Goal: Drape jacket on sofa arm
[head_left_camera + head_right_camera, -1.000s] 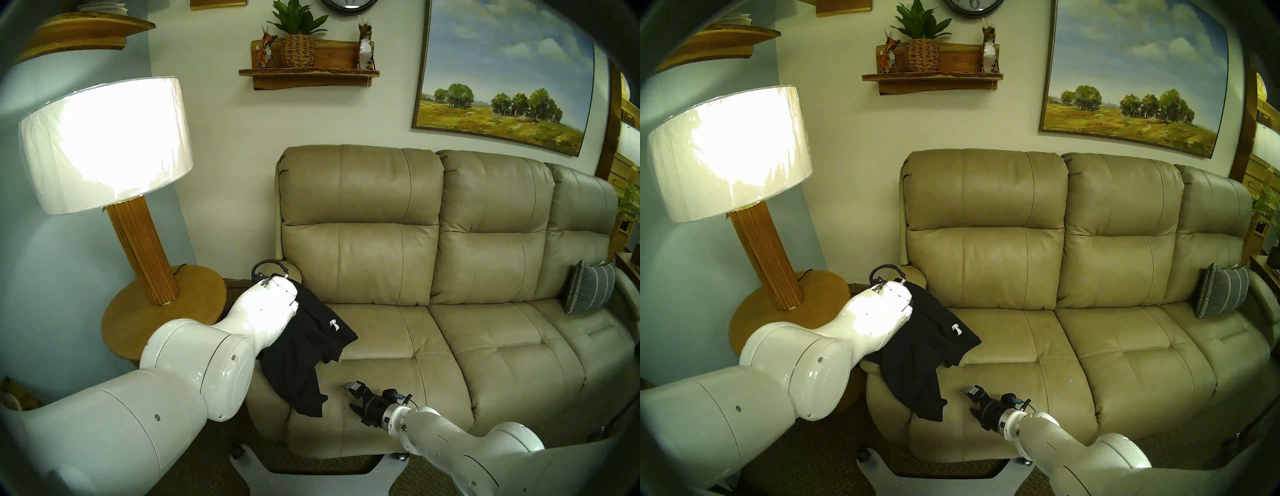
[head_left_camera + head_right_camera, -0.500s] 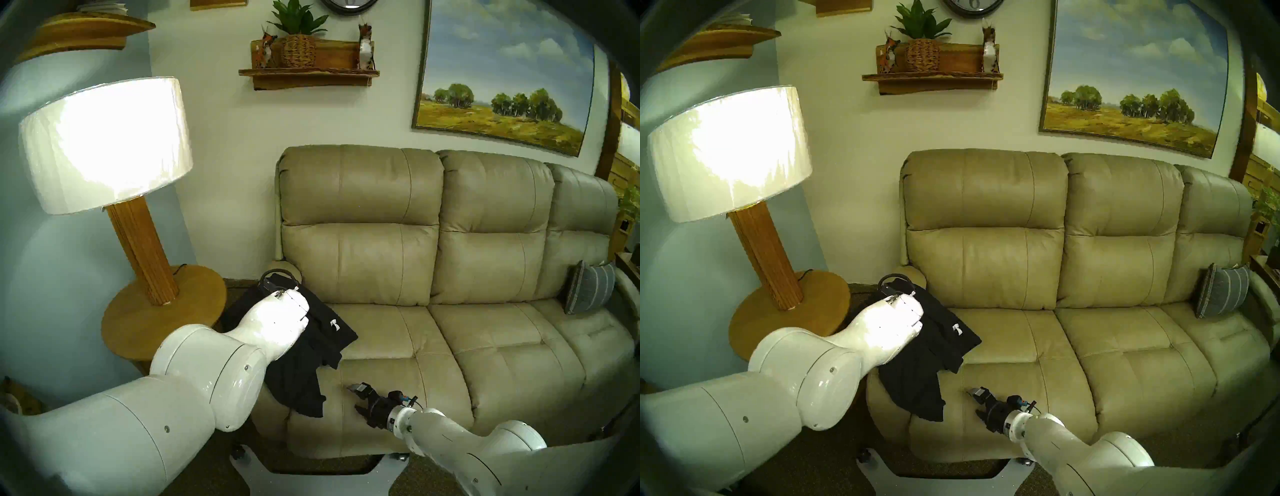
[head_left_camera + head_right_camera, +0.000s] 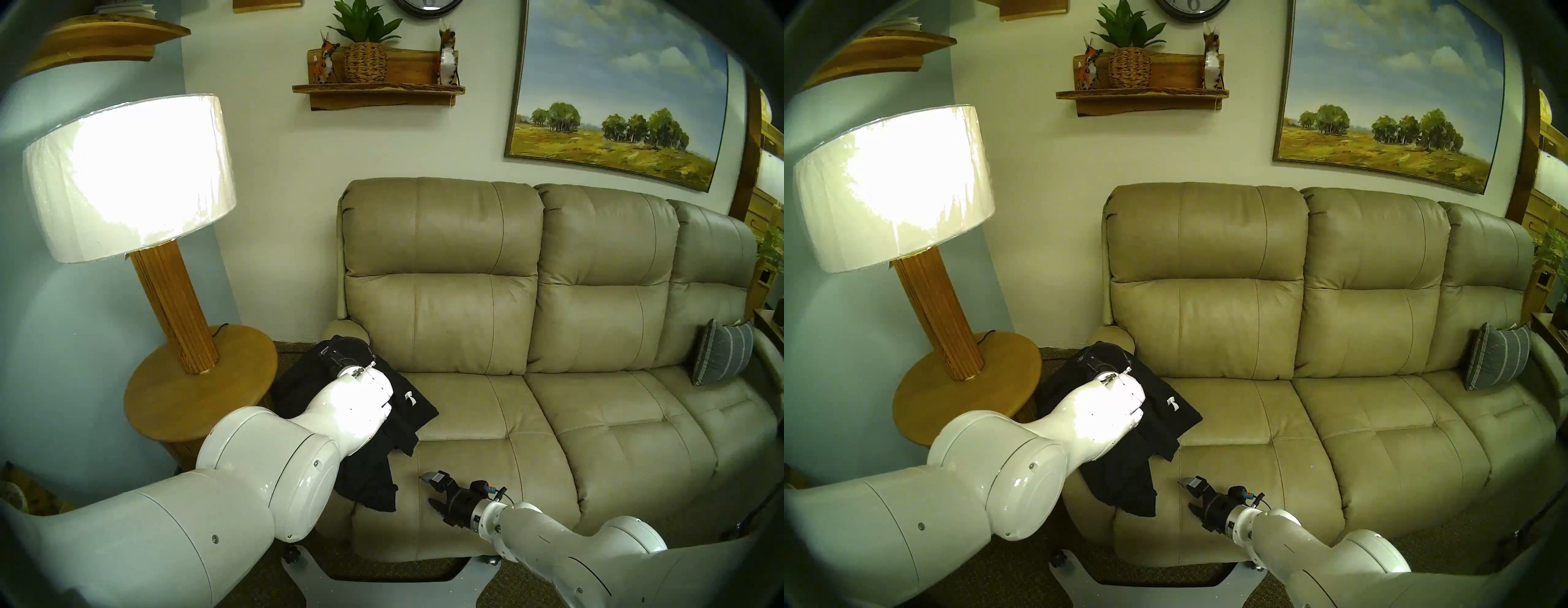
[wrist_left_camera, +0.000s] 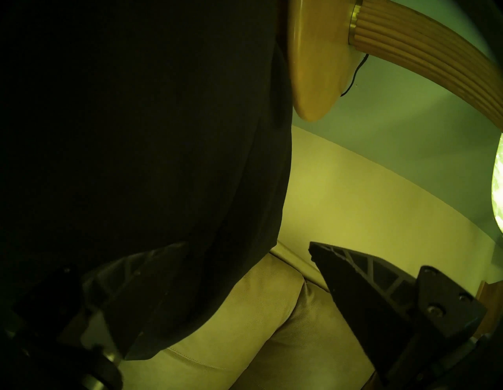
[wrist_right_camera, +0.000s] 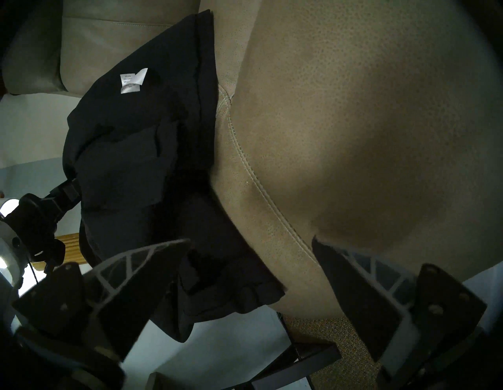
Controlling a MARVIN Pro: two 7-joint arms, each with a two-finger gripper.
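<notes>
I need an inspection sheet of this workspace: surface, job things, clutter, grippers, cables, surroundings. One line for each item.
Surface: beige leather sofa, seats bare except at its ends.
Job's things: black jacket lies over the sofa arm, one part hanging toward the side table, one part on the seat.
Clutter: grey striped pillow at the far end.
Grippers: left gripper open, one finger in front of jacket fabric; right gripper open, above the seat.
Cables: lamp cord on the side table.
Surroundings: lit lamp, wall shelf, painting.
</notes>
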